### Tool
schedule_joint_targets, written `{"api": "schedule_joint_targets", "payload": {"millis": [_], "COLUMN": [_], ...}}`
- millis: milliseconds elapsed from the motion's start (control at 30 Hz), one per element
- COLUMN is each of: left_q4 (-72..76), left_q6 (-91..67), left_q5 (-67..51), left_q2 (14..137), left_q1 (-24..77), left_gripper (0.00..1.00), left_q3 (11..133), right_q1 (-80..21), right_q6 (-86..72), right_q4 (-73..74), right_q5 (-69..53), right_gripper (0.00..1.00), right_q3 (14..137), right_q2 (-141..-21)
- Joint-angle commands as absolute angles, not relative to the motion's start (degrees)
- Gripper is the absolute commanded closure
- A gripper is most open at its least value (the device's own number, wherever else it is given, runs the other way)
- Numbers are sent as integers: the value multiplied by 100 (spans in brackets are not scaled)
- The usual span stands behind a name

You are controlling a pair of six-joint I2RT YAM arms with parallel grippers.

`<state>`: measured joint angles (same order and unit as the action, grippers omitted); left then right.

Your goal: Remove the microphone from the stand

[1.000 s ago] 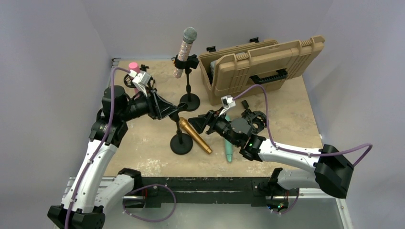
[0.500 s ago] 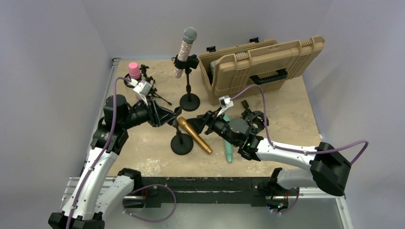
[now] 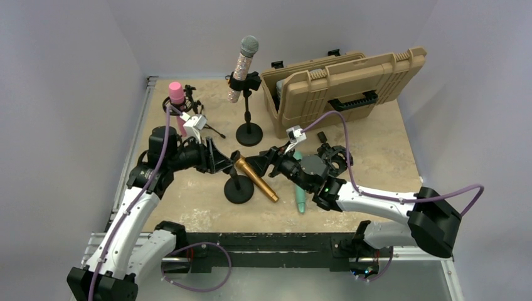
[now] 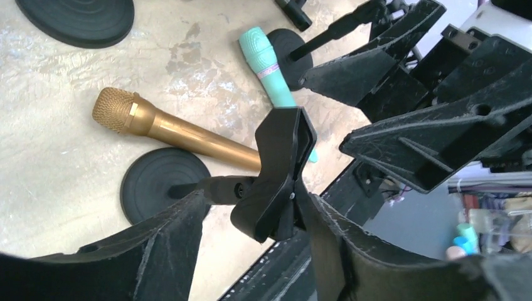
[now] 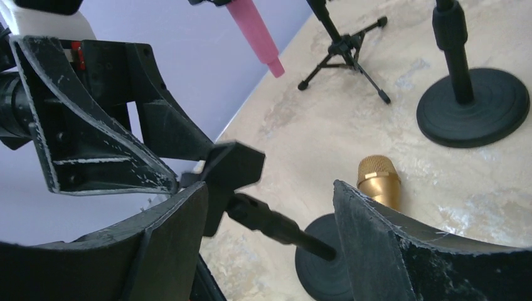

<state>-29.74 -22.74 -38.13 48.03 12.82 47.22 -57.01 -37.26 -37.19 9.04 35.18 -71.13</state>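
A gold microphone [image 3: 256,179] [image 4: 169,128] [image 5: 378,179] lies flat on the table, leaning against the round base [image 3: 239,191] [image 4: 160,188] of a short black stand. The stand's clip [image 4: 282,157] [image 5: 229,166] holds nothing. My left gripper [image 3: 224,162] [image 4: 254,200] is open, with the tail of the clip between its fingers; the clip touches one finger and stands clear of the other. My right gripper [image 3: 263,160] [image 5: 270,188] comes from the opposite side, open, its fingers astride the stand's pole [image 5: 282,229] without touching it.
A teal microphone [image 3: 300,188] [image 4: 270,63] lies near the front edge. A pink microphone [image 3: 177,94] [image 5: 254,34] sits on a tripod at the back left. A glitter microphone [image 3: 241,66] stands on a round-based stand [image 3: 250,133] [image 5: 473,106]. A tan case [image 3: 351,81] stands open at the back right.
My left arm has swung forward and down, bringing its gripper onto the stand's clip. The right arm has barely shifted. The gold microphone has stayed on the table.
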Motion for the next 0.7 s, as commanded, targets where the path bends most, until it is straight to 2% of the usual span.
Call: {"api": "schedule_joint_targets", "payload": {"millis": [0, 167, 367, 533, 667], "left_q4": [-4051, -3736, -3199, -2271, -2087], "left_q6": [-1590, -1823, -2514, -2968, -2935], "left_q5": [-3583, -3617, -2055, -1849, -1677], "left_q2": [4927, 4924, 5008, 5251, 5515], "left_q1": [1266, 1257, 1250, 1248, 1248], "left_gripper": [37, 27, 24, 22, 22], "left_q3": [5917, 7000, 7557, 7699, 7969], "right_q1": [-5722, -5722, -5714, -5631, -5335], "right_q6": [-3350, -3101, -2646, -2235, -2066], "right_q4": [-3739, -3643, -3563, -3294, -2888], "right_q5": [1199, 1358, 1372, 1438, 1459], "right_gripper": [27, 23, 18, 15, 14], "right_q3": [3897, 4151, 4808, 5979, 7189], "right_q2": [-6757, -6523, -6511, -6727, -7157]}}
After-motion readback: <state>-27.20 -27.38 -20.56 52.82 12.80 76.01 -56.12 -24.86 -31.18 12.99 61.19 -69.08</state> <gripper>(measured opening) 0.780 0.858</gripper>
